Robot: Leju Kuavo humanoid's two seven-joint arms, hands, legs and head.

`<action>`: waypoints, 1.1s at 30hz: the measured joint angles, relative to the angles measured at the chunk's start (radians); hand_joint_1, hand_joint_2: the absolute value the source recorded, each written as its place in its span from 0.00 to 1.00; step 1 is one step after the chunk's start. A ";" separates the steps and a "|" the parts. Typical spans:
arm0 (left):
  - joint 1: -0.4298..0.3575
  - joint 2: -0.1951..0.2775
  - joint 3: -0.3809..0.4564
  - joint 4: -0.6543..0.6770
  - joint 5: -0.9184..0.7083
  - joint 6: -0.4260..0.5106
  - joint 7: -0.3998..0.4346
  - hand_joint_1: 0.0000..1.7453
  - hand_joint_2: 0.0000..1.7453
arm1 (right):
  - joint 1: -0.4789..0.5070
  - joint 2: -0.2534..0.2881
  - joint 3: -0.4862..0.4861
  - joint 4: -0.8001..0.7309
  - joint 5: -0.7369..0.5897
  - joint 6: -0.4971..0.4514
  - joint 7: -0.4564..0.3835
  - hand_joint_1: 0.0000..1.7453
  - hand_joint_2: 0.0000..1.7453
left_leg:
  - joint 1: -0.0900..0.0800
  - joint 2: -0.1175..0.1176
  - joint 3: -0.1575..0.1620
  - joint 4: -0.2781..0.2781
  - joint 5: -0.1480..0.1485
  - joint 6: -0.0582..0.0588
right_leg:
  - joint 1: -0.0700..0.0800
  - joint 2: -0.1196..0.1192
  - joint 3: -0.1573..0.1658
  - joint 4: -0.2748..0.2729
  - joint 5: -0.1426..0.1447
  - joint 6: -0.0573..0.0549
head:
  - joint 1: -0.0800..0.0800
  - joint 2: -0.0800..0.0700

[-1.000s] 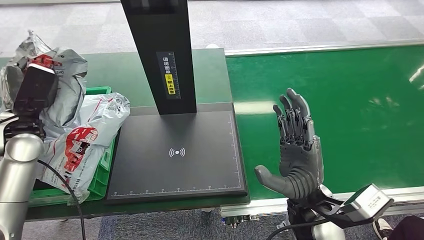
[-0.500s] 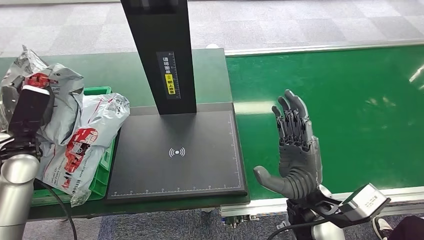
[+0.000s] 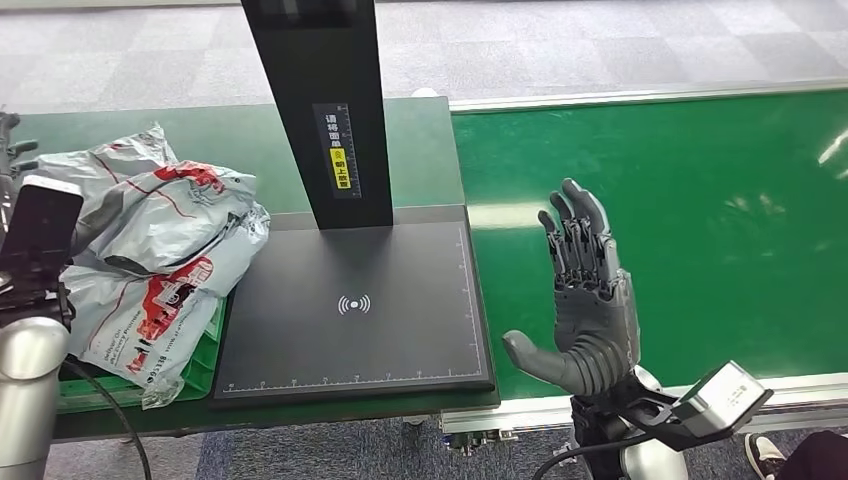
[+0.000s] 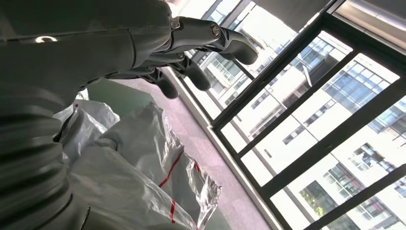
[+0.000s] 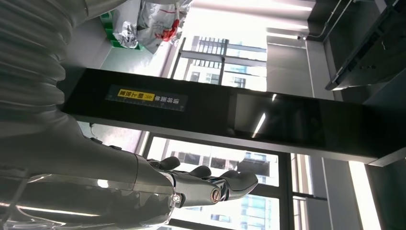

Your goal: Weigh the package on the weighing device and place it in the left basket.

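Package (image 3: 160, 215) lies on pile in green basket (image 3: 205, 345), left of frame. Weighing device (image 3: 352, 305) platform bare at centre. Left hand (image 4: 191, 48) above bags, fingers loose, holding nothing. Right hand (image 3: 588, 300) spread, empty, lower right. Judgement: weighing and drop done, only retreat left.

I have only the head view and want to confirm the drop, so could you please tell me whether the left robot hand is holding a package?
Observer: No. In the left wrist view the left robot hand holds nothing. Its fingers are apart, and the grey packages lie beyond it.
Operator: Thank you. Is the scale's display showing anything?
Observer: In the right wrist view the screen on the weighing device is dark, with only a reflection on it.
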 joint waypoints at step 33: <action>0.516 -0.247 -0.220 -0.490 0.471 -0.258 -0.233 0.00 1.00 | 0.098 0.021 -0.016 0.067 0.036 -0.097 0.103 0.00 1.00 | -0.001 0.001 0.000 0.000 -0.003 0.001 | -0.001 0.001 0.000 -0.002 -0.001 0.001 | 0.000 0.000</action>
